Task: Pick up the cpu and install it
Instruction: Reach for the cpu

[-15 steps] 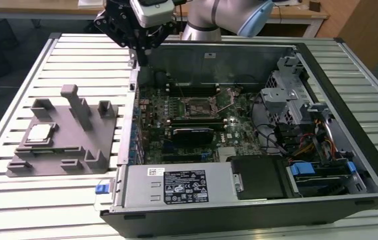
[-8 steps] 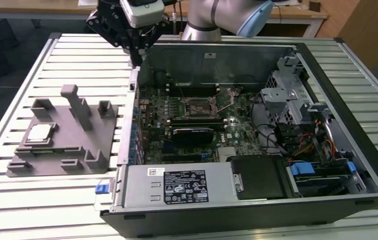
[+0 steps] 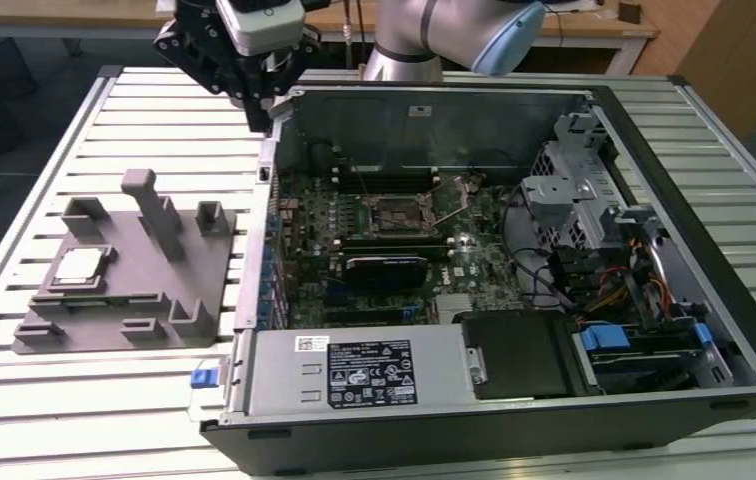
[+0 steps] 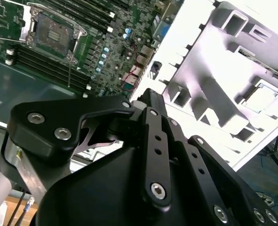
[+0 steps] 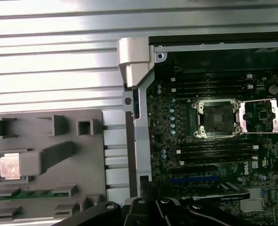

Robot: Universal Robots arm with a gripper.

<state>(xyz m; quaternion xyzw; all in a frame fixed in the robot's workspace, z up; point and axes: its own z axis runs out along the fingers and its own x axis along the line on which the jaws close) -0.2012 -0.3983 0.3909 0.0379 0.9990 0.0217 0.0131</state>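
The cpu (image 3: 79,266) looks silvery metal, the fixture (image 3: 131,272) matt grey plastic.

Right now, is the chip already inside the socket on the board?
No, in the first wrist view the chip lies on the grey fixture, and the socket stands open and empty.

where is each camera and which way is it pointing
Exterior view: off the arm, raised, looking down at the open computer case and grey fixture; arm and gripper show.
First wrist view: on the arm, looking straight down at both; gripper shows.
Second wrist view: on the arm, looking along the gripper toward both.
Shared: all show the socket; exterior and first wrist views, the cpu on the fixture.
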